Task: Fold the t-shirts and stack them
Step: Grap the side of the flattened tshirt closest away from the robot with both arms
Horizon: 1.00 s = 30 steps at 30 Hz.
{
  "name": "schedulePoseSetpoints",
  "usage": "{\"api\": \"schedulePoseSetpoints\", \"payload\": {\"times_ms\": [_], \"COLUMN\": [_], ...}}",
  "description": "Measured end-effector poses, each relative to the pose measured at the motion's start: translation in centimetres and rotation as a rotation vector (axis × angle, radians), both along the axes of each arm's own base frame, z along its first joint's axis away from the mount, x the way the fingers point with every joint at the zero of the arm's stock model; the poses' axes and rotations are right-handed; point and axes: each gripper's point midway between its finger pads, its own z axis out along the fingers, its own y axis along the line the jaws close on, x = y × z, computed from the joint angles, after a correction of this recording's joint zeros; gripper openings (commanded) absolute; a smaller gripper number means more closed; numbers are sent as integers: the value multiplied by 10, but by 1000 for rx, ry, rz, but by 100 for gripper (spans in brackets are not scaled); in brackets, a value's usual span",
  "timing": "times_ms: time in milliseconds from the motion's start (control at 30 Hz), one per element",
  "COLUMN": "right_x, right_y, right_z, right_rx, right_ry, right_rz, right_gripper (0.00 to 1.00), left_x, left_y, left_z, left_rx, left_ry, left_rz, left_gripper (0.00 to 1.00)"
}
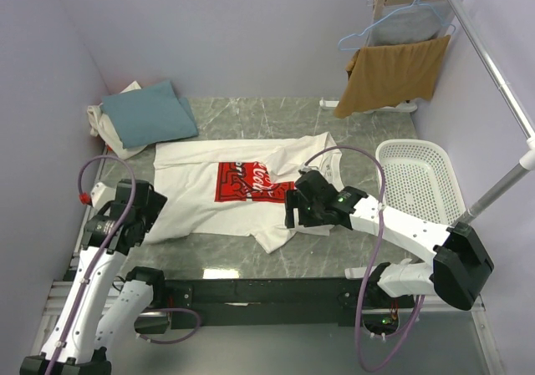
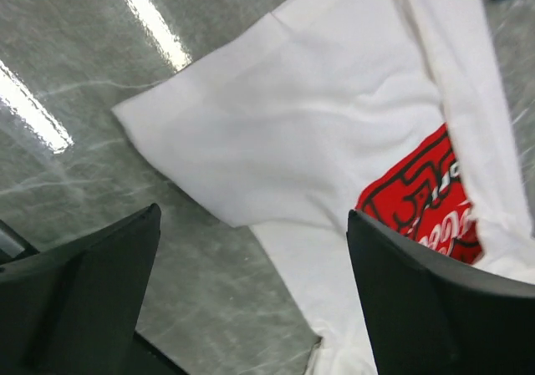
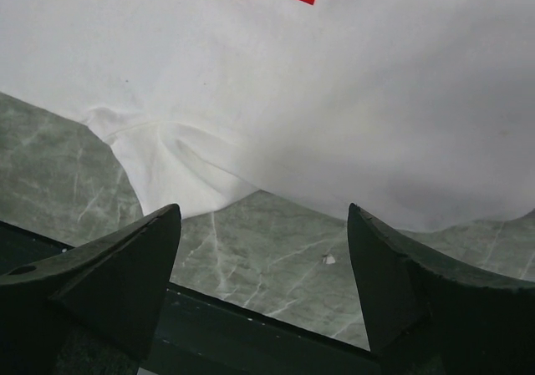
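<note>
A white t-shirt (image 1: 242,183) with a red rectangular print (image 1: 238,180) lies spread on the green marble table. A folded teal-blue shirt (image 1: 149,112) rests on an off-white one (image 1: 107,133) at the back left. My left gripper (image 1: 150,216) is open and empty at the white shirt's left near edge. In the left wrist view (image 2: 251,283) a sleeve (image 2: 276,124) and part of the print (image 2: 418,200) show ahead. My right gripper (image 1: 291,212) is open and empty over the shirt's near right edge. In the right wrist view (image 3: 263,258) it hangs over bare table just off the cloth (image 3: 334,99).
A white slatted basket (image 1: 418,183) stands at the right. A rack at the back right holds a tan-brown cloth (image 1: 393,74) and a grey garment (image 1: 405,26) on a blue hanger. A metal pole (image 1: 493,66) slants along the right wall. A black rail (image 1: 267,291) runs along the near edge.
</note>
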Motion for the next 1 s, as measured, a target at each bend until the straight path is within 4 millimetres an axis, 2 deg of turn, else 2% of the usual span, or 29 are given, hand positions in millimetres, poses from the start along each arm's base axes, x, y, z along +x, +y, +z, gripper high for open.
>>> {"api": "schedulePoseSetpoints", "payload": {"times_ms": [100,200,300,367,467,567,667,733,800,900,933,1000], "right_x": [-1,-3,-14,-27,-42,-49,-46,-42,-39,-34,-33,-27], "right_y": [-4,-3,-4,-6,-8,-6,2,9,15,24,28,38], "right_z": [-2,-1,-7,-18,-33,-40,-40,-40,-42,-50,-53,-55], "right_rx": [-19,-4,37,73,105,134,179,210,236,256,266,295], "right_ry": [3,9,34,73,130,166,168,169,172,192,206,205], "right_rz": [-7,-10,-18,-30,-54,-83,-108,-130,-149,-172,-181,-182], "right_gripper": [87,86,83,82,81,80,80,79,78,71,58,39], "left_x": [0,9,31,48,73,100,110,110,112,117,119,121], "left_y": [-3,-5,-13,-20,-32,-45,-53,-56,-58,-61,-62,-63], "left_z": [-2,7,21,24,11,-12,-39,-49,-51,-49,-49,-50], "left_rx": [-2,2,-2,-2,-8,-19,-29,-30,-33,-31,-28,-25], "left_ry": [8,-47,-168,-230,-239,-192,-139,-123,-130,-152,-158,-160], "left_rz": [-23,-52,-113,-156,-217,-277,-315,-338,-354,-376,-383,-396], "left_gripper": [99,99,99,99,99,99,99,99,99,99,99,100]}}
